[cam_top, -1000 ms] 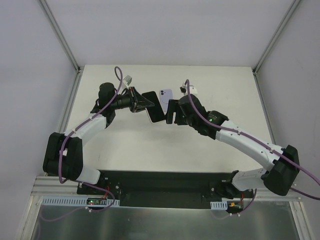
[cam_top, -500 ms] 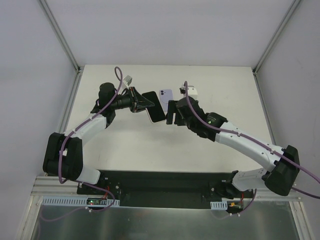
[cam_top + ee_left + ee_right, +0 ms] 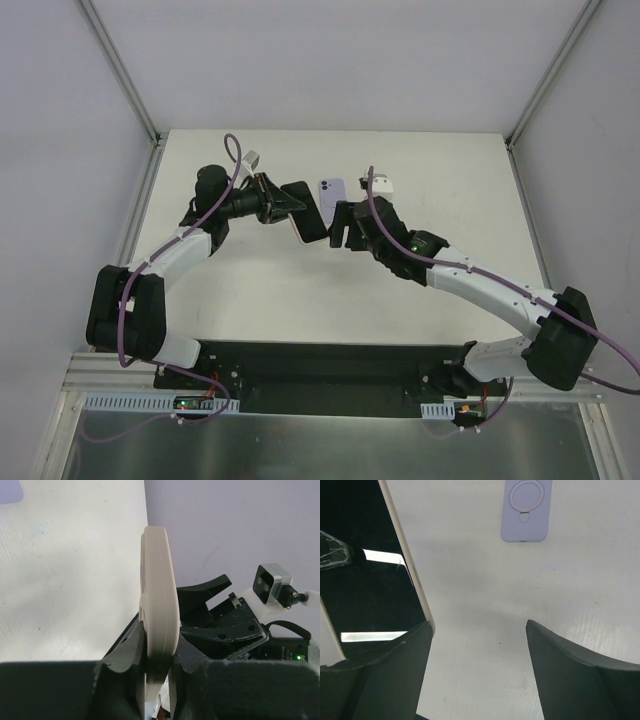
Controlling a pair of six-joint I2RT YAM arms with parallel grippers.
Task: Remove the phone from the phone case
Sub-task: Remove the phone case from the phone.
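Left gripper (image 3: 159,655) is clamped on the cream silicone phone case (image 3: 160,590), raised over the middle of the white worktop (image 3: 250,290). The black-screened phone (image 3: 370,595) appears still seated inside. Right gripper (image 3: 478,625) gapes empty beside it; extraction judged outstanding.

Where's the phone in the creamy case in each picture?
Top external: the cased phone is in the middle, held by the left gripper, between the two arms.
Left wrist: the cased phone is edge-on at the centre, clamped in the gripper.
Right wrist: the cased phone is on the left side, dark screen showing.
Shared landmark: the lilac ring-backed piece lying just beyond it, probably also the lilac corner at top left in the left wrist view.
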